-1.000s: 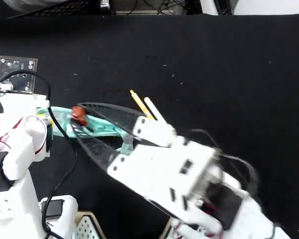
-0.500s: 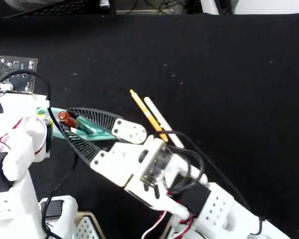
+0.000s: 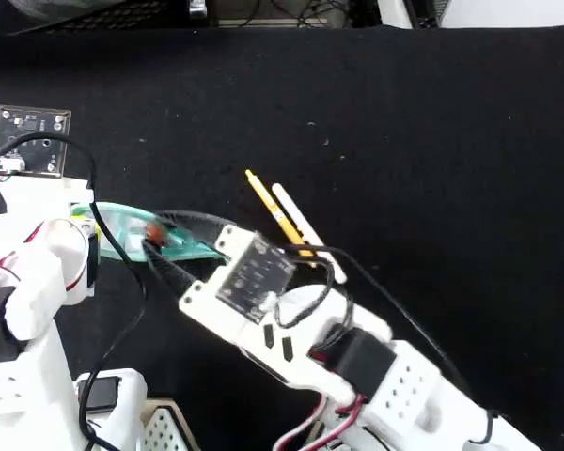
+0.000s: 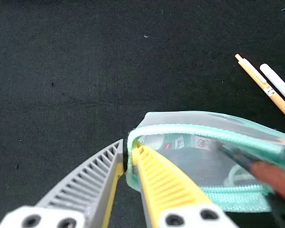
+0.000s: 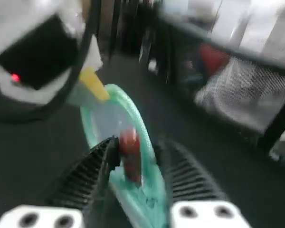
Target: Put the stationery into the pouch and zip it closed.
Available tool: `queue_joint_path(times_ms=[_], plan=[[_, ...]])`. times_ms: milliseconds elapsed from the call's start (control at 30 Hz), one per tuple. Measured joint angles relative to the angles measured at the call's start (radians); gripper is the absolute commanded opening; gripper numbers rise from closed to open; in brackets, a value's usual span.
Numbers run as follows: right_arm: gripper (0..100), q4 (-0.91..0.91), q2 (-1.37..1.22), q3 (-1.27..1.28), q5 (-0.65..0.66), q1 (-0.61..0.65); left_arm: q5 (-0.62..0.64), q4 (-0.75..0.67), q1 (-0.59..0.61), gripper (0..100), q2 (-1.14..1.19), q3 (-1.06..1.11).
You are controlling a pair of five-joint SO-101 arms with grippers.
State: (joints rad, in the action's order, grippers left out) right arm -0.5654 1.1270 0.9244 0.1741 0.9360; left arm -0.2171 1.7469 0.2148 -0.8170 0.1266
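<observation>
We see the left gripper (image 4: 128, 159), its fingers clamped on the edge of the mint pouch (image 4: 204, 137), at the left of the counter (image 3: 404, 132). The right gripper (image 5: 135, 147) has its fingers apart around a red item (image 5: 130, 154) at the pouch mouth. Two pens (image 3: 263, 195) lie near, to the upper right.

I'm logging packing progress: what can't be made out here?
Red item: what it is; left wrist view's edge cuts it off, right gripper crowds it in the high view.
Pouch: far end and zipper pull; cut off in the left wrist view, under the right arm in the high view.
Yellow pen, white pen: a bit near the lower ends, under that arm's cable.
</observation>
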Motion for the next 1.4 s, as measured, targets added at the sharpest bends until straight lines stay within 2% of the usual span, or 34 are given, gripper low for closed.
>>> queue_joint_path(times_ms=[133, 200, 267, 367, 433, 533, 667, 800, 1000, 1167, 1400], plan=[[23.6, -0.304, 0.000, -0.221, 0.000, -0.002, 0.000, 0.000, 0.000, 3, 0.000, 0.000], [18.6, -0.400, 0.000, -0.342, 0.002, -0.028, 0.000, 0.000, 0.000, 3, 0.000, 0.000], [11.8, -0.443, 0.003, -0.440, 0.002, -0.084, 0.000, 0.000, 0.000, 3, 0.000, 0.000], [3.7, -0.479, 0.017, -0.526, 0.002, -0.242, 0.000, 0.000, 0.000, 3, 0.000, 0.002], [4.3, -0.523, 0.017, -0.540, 0.002, -0.385, 0.000, 0.000, 0.000, 3, 0.000, 0.003], [10.4, -0.609, -0.031, -0.493, 0.002, -0.586, 0.000, 0.000, 0.002, 3, -0.002, 0.020], [18.4, -0.641, -0.198, -0.328, 0.032, -0.741, 0.000, 0.000, 0.002, 3, -0.002, 0.020], [19.1, -0.554, -0.420, -0.238, 0.120, -0.761, 0.000, 0.000, 0.002, 3, -0.002, 0.020], [19.1, -0.267, -0.787, -0.230, 0.147, -0.761, 0.000, 0.000, 0.002, 3, -0.002, 0.020], [19.1, -0.055, -0.990, -0.230, 0.147, -0.700, 0.000, 0.000, 0.002, 3, -0.002, 0.020], [19.1, 0.008, -1.142, -0.258, 0.147, -0.606, 0.000, 0.000, 0.002, 3, -0.002, 0.020]])
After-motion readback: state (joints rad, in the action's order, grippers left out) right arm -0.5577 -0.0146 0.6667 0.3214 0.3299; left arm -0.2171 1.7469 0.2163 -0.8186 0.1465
